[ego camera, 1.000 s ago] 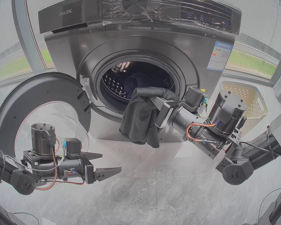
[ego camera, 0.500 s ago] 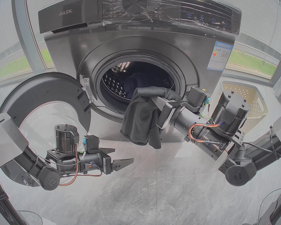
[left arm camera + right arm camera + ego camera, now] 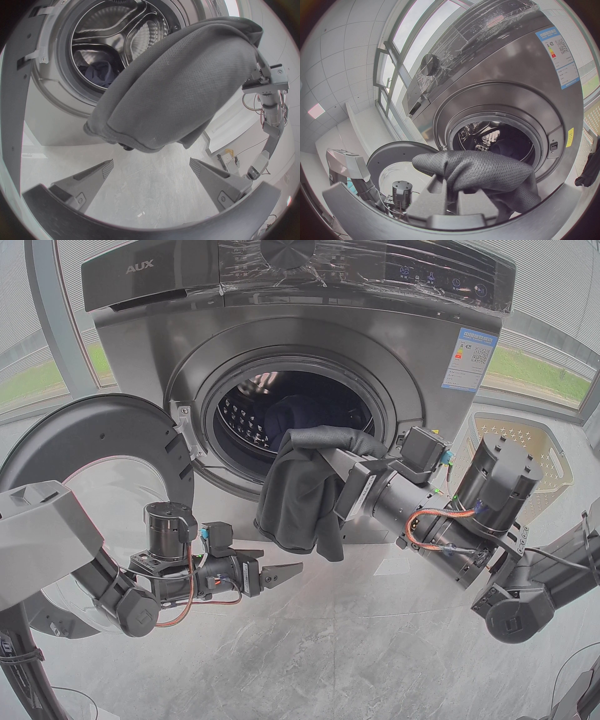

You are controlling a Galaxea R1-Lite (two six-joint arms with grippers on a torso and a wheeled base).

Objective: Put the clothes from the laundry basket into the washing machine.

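Observation:
My right gripper (image 3: 326, 456) is shut on a dark grey garment (image 3: 300, 490), which hangs in front of the lower rim of the washing machine's drum opening (image 3: 294, 365). The cloth drapes over the right fingers (image 3: 437, 190) and hides their tips. A dark blue garment (image 3: 98, 72) lies inside the drum. My left gripper (image 3: 281, 570) is open and holds nothing. It sits low above the floor, just left of and below the grey garment's (image 3: 175, 93) hem. The beige laundry basket (image 3: 531, 459) stands right of the machine, behind the right arm.
The round machine door (image 3: 94, 446) stands swung open on the left, close behind my left arm. Grey tiled floor (image 3: 325, 646) spreads in front of the machine. Windows run behind it on both sides.
My left arm has swung right and forward, bringing its open gripper close under the hanging garment. The right arm with the garment has barely shifted.

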